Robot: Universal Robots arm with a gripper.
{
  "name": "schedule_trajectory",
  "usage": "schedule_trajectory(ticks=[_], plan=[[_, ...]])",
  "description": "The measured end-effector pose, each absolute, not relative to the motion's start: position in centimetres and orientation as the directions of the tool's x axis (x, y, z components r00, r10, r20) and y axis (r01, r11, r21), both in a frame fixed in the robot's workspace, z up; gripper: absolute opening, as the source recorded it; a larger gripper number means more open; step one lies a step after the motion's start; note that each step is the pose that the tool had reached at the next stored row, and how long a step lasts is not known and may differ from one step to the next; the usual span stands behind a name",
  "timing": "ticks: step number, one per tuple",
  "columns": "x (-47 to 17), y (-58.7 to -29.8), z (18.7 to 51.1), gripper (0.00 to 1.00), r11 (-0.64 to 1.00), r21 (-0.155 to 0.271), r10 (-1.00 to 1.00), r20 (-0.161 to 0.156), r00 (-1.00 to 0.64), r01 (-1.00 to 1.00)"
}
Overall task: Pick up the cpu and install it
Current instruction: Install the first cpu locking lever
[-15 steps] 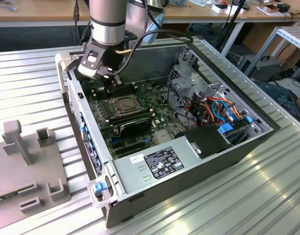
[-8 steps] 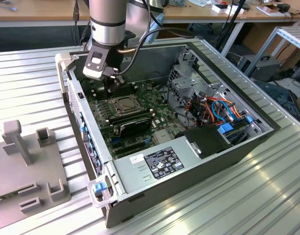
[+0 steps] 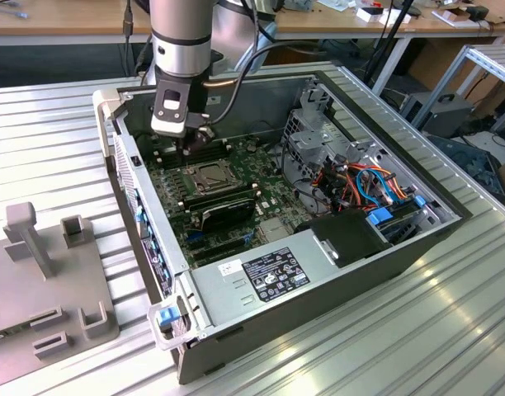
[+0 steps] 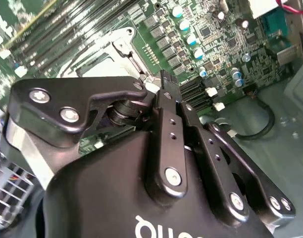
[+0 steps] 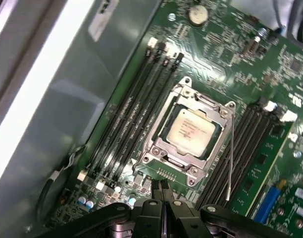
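The cpu (image 5: pixel 191 130), a small square chip with a pale metal top, lies flat inside the metal-framed socket (image 5: pixel 154 148) on the green motherboard. In the exterior view the cpu (image 3: pixel 210 172) sits in the left part of the open computer case (image 3: pixel 153 272). My gripper (image 3: pixel 189 142) hangs just behind the socket, low over the board. In the first wrist view the gripper (image 5: pixel 163 191) shows its two black fingers pressed together with nothing between them, a short way off the socket's frame. The gripper (image 4: pixel 164 82) also looks shut in the second wrist view.
Rows of memory slots (image 5: pixel 136 114) flank the socket, and a thin metal lever (image 5: pixel 231 158) runs along one side. A black card (image 3: pixel 228 213), a grey power supply (image 3: pixel 261 276) and a drive cage (image 3: pixel 318 144) with coloured cables fill the case. A grey fixture (image 3: pixel 46 272) stands at the exterior view's left.
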State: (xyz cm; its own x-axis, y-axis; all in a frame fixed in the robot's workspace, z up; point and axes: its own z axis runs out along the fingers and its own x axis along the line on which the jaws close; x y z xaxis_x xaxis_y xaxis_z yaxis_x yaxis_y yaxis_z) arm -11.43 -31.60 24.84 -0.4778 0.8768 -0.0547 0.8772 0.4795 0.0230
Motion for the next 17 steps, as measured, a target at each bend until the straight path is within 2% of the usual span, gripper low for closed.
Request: schedule_trajectory(ticks=[5, 17], plan=[[-11.43, -31.60, 24.80, 0.11, 0.577, 0.023, 0.816, -0.055, -0.575, 0.816], [-11.43, -31.60, 24.80, 0.11, 0.584, 0.023, 0.811, -0.055, -0.582, 0.812]])
